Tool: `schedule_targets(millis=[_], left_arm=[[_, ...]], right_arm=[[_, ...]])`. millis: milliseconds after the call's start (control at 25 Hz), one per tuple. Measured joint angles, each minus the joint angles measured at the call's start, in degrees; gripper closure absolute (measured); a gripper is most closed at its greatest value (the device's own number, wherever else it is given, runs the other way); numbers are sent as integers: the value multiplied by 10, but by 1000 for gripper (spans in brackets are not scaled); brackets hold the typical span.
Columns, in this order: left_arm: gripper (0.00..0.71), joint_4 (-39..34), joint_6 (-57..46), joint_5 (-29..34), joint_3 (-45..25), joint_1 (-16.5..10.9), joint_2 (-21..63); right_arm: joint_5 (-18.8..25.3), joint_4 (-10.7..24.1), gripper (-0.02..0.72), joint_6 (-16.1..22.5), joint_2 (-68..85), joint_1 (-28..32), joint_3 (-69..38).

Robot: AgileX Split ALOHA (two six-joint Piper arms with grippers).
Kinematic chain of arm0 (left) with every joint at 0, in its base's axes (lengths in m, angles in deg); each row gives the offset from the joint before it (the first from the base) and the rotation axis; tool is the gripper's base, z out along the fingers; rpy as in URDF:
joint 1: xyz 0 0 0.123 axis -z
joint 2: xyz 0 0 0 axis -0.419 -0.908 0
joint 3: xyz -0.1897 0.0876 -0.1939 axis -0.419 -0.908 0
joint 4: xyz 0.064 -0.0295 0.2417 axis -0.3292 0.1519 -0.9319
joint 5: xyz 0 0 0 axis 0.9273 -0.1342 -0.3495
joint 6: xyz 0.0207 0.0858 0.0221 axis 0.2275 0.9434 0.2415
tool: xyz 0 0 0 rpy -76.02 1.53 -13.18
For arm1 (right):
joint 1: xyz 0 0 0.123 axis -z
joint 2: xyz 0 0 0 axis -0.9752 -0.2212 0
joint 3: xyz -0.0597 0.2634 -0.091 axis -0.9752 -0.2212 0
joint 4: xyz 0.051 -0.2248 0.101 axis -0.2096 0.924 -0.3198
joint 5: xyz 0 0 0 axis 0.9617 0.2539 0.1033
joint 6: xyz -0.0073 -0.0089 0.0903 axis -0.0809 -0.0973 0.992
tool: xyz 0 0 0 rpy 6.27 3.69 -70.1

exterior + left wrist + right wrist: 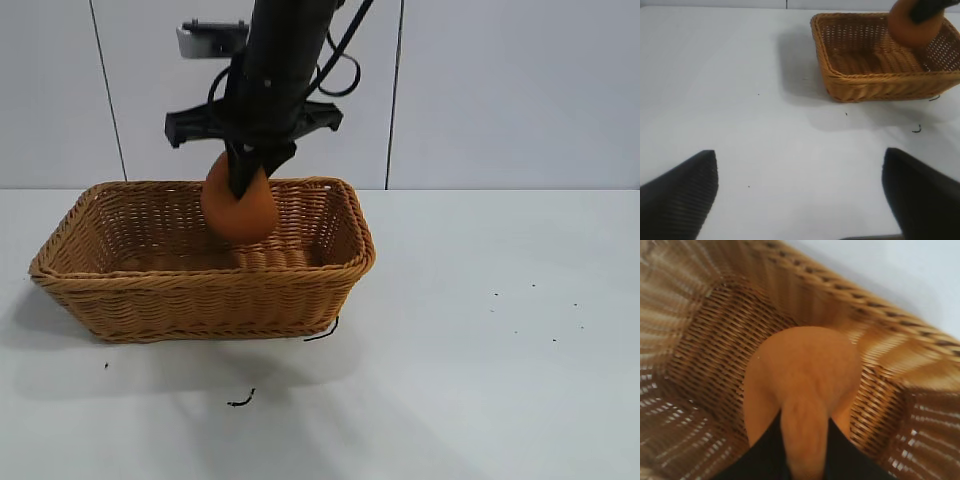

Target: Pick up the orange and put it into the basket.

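The orange (240, 205) is a matte orange-brown lump hanging over the inside of the wicker basket (200, 290), about level with its rim. My right gripper (245, 165) comes down from above and is shut on the orange's narrow tip. In the right wrist view the orange (805, 370) fills the middle, its tip pinched between the dark fingers of the right gripper (805, 445), with the basket's woven floor and walls (715, 330) beneath. My left gripper (799, 152) stands open over bare table, far from the basket (865, 85) and the orange (912, 27).
The basket stands at the left of a white table, with wide free surface to its right (500, 330). Short dark threads (240, 400) lie on the table in front of the basket. White wall panels close the back.
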Motion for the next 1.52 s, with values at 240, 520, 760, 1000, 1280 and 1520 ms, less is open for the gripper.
schedule_targets(millis=[240,520,760,1000,1280,1520], left_arm=[[71,0,0,-1,0,0,0],[71,0,0,-1,0,0,0],[71,0,0,-1,0,0,0],[71,0,0,-1,0,0,0],[71,0,0,-1,0,0,0],[71,0,0,-1,0,0,0]], right_arm=[[28,-3,157,0,8,0,0],[53,63,120,19,57,17,1],[73,105,120,39,74,101,2],[85,106,120,41,74,202,2],[112,107,120,41,74,289,2],[113,101,120,41,74,322,2]])
